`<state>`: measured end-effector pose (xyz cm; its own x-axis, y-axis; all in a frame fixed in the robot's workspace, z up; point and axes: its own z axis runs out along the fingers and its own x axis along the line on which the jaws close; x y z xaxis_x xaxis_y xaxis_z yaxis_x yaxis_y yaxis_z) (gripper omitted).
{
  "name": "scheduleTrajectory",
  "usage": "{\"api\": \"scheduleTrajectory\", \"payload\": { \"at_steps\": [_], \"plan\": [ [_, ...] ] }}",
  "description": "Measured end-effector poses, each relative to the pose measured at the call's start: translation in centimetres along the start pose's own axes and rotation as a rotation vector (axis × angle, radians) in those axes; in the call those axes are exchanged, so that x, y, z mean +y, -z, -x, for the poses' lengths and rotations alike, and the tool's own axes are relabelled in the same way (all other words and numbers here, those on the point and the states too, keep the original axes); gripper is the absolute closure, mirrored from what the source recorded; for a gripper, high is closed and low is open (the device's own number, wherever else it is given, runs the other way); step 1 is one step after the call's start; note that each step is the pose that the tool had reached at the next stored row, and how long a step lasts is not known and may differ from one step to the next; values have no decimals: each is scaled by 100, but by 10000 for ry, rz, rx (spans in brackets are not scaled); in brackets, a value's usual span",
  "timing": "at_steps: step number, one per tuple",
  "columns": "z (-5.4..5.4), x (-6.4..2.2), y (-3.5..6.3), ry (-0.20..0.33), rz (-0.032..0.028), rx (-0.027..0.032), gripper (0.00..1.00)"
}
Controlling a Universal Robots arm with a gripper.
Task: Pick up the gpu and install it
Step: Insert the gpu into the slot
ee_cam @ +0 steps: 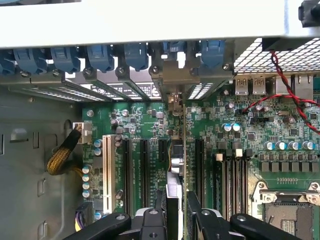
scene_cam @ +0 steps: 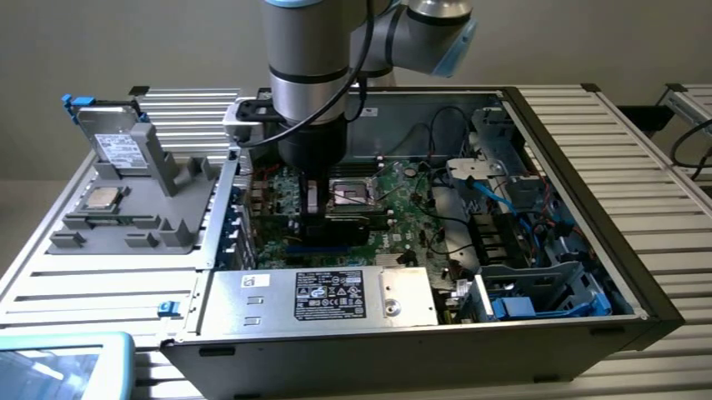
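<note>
The gpu (ee_cam: 184,150) shows edge-on in the wrist view as a thin upright card standing between the black expansion slots (ee_cam: 144,170) of the green motherboard (ee_cam: 235,135). Its silvery end bracket (ee_cam: 175,82) sits up against the case's rear slot openings below the blue latches. My gripper (ee_cam: 177,212) is shut on the card, one black finger on each face. In the exterior view my gripper (scene_cam: 316,207) reaches straight down into the open computer case (scene_cam: 579,167), with the card's black cooler (scene_cam: 358,222) beside it. Whether the card is fully seated in its slot I cannot tell.
A grey fixture (scene_cam: 167,179) on the exterior view's left holds a square silver processor chip (scene_cam: 102,197). The power supply (scene_cam: 333,296) fills the case's near side. Loose cables (scene_cam: 445,225) and a blue drive cage (scene_cam: 545,292) crowd the case's right half.
</note>
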<state>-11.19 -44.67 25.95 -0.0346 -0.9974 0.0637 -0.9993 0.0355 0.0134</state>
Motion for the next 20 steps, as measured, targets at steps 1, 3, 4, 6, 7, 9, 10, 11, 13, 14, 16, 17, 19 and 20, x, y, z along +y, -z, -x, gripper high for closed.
{"api": "scheduleTrajectory", "payload": {
  "at_steps": [1, 3, 4, 6, 7, 9, 10, 11, 13, 14, 16, 17, 19, 20],
  "plan": [
    [2, 4, 1, -14, 1, 1, 73],
    [2, 4, 0, -19, 2, 0, 73],
    [2, 5, 0, -20, 2, 0, 73],
    [2, 10, 1, -24, 3, 2, 73],
    [1, 22, 0, -23, 3, 3, 73],
    [1, 31, 0, -21, 2, 2, 73],
    [1, 31, -1, -20, 3, 2, 73],
    [1, 31, -1, -20, 3, 2, 73],
    [1, 32, -1, -21, 3, 2, 73],
    [1, 32, -1, -22, 3, 3, 73],
    [1, 33, -2, -22, 4, 4, 73],
    [1, 33, -2, -21, 4, 4, 73],
    [1, 32, -3, -25, 3, 2, 73],
    [2, 32, -3, -54, 4, 1, 73]
  ]
}}
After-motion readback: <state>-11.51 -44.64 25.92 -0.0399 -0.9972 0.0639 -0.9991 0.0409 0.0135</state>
